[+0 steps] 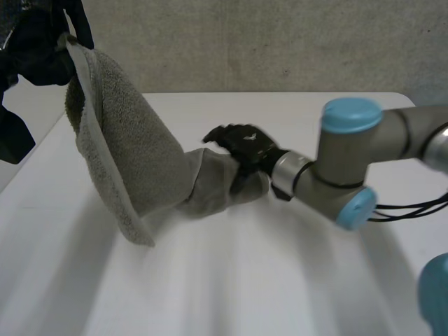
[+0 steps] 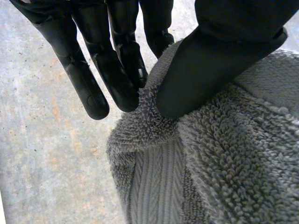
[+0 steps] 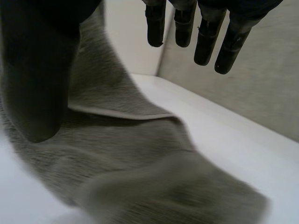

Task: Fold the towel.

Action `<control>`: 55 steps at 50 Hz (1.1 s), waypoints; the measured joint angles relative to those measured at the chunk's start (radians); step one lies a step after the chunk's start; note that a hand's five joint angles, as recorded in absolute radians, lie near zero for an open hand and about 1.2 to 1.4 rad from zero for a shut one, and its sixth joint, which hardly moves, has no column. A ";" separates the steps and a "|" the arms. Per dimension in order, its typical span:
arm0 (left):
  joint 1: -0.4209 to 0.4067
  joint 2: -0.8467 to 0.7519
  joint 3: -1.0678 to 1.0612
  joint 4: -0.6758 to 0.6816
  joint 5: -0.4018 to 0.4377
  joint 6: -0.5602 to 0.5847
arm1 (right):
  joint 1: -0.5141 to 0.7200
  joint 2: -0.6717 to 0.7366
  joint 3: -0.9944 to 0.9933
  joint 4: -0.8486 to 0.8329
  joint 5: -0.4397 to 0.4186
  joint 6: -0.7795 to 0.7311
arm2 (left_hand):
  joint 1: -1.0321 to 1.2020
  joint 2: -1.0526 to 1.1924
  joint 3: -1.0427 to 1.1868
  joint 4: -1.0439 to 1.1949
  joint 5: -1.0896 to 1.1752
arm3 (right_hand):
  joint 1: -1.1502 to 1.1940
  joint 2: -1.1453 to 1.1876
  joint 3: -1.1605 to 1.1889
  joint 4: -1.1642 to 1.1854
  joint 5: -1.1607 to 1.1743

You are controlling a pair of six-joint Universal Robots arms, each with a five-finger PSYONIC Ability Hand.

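Towel point(image 1: 133, 150) pinched by a corner in the left hand point(image 1: 38, 49), upper left, likely for folding over; right hand point(image 1: 241, 143), fingers straight, reaches over its low end.

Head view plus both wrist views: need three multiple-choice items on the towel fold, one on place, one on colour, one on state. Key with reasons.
1. The top end of the towel is:
A. spread flat
B. held up by the left hand
C. bunched in a heap

2. The towel's colour is:
A. grey
B. red
C. yellow

3. The left hand is:
A. open, clear of the towel
B. curled, holding nothing
C. pinching the towel's edge

Key:
1 B: the head view shows that end lifted high at the left hand.
2 A: its pile is grey in every view.
3 C: the left wrist view shows the thumb pressing the edge against the fingers.
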 measured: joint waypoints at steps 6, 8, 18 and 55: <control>-0.001 0.002 0.029 -0.026 -0.001 -0.011 | 0.088 0.076 -0.053 -0.025 0.004 0.038 | 0.000 0.000 0.000 0.000 0.000 | 0.000 0.000 0.000 0.000 0.000; -0.001 0.005 0.036 -0.036 -0.001 -0.013 | 0.112 0.096 -0.075 -0.028 0.005 0.062 | 0.000 0.000 0.000 0.000 0.000 | 0.000 0.000 0.000 0.000 0.000; 0.000 0.014 0.048 -0.055 -0.002 -0.031 | 0.184 0.145 -0.148 -0.037 0.024 0.186 | 0.000 0.000 0.000 0.000 0.000 | 0.830 0.815 0.786 0.771 0.790; 0.052 -0.514 -0.101 0.297 -0.006 -0.101 | -0.032 -0.507 0.550 -0.037 0.292 -0.532 | 0.000 0.000 0.000 0.000 0.003 | 1.077 1.051 1.091 1.073 1.067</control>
